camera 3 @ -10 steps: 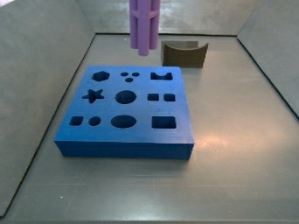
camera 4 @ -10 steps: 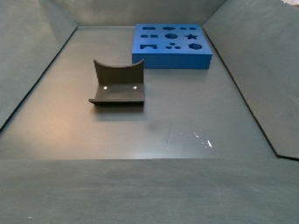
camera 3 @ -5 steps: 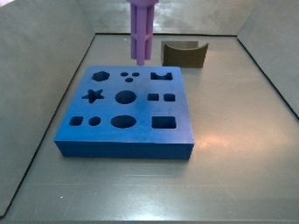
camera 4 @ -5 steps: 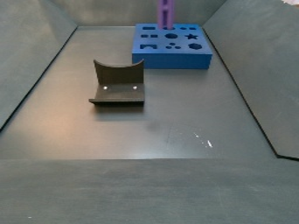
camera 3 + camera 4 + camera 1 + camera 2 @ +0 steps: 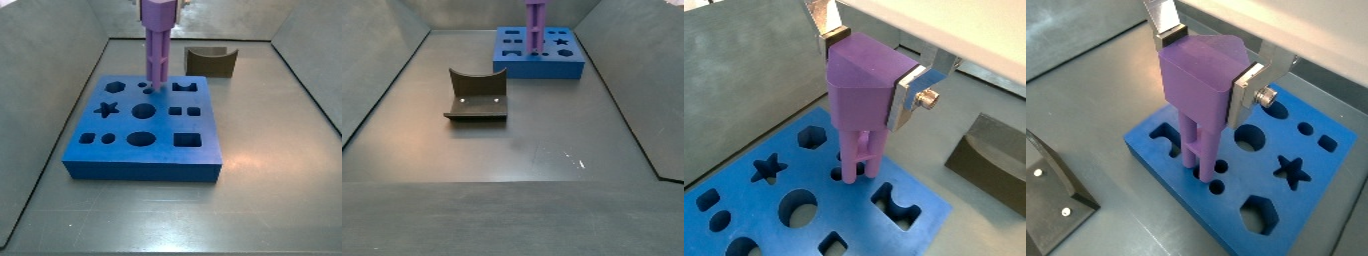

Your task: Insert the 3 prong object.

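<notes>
My gripper (image 5: 871, 62) is shut on the top of the light-purple 3 prong object (image 5: 862, 110), which hangs upright. Its lower end reaches the top face of the blue block (image 5: 764, 205) beside a small hole in the back row. Both wrist views show the silver fingers (image 5: 1248, 88) clamping the peg's wide head (image 5: 1203, 80). In one side view the peg (image 5: 156, 45) (image 5: 536, 25) stands over the block's (image 5: 144, 125) (image 5: 539, 52) far part, in the other over its near part. Whether its tip is in a hole I cannot tell.
The dark brown curved block (image 5: 211, 61) stands behind the blue block near the back wall; it also shows nearer the camera in a side view (image 5: 476, 95). Grey walls enclose the floor (image 5: 516, 150). The blue block has several differently shaped holes, including a star (image 5: 110, 108).
The gripper has lowered the peg toward the blue block and shifted slightly left; the peg's tip went from well above the block to its top face.
</notes>
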